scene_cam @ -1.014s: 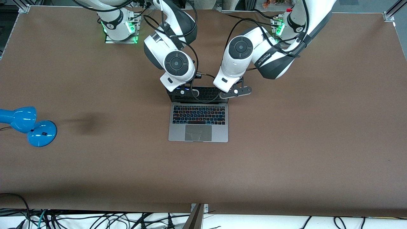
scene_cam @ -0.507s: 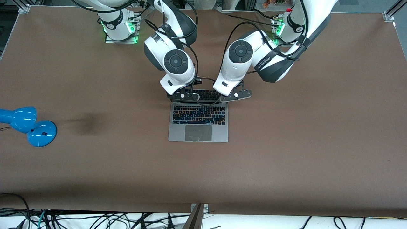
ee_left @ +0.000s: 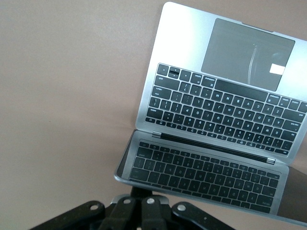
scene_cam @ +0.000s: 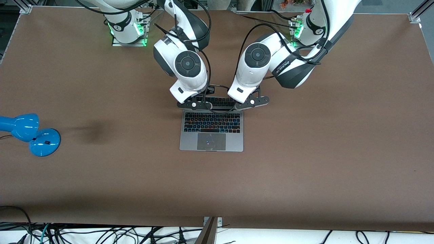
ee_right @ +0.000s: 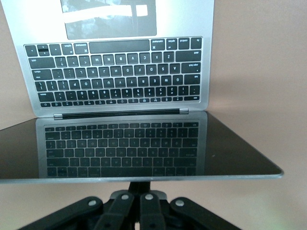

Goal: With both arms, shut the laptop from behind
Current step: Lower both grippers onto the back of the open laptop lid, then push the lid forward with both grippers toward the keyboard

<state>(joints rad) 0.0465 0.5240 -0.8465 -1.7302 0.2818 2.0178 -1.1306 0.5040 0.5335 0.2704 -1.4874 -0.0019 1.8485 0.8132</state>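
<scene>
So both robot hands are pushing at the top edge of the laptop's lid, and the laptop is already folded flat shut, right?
Not quite. The laptop is not shut: its lid is partly open, with the keyboard showing, as the right wrist view makes clear. The rest stands: the left gripper and right gripper, both shut, are at the lid's top edge.

My blue desk lamp [scene_cam: 28,134] lies on the brown table [scene_cam: 322,152] at the right arm's end, its round base [scene_cam: 44,142] just nearer the front camera than its shade [scene_cam: 21,126] (the two touch). A dark smudge of shadow [scene_cam: 95,131] sits beside it. Black cables [scene_cam: 101,234] tangle below the table's edge.
</scene>
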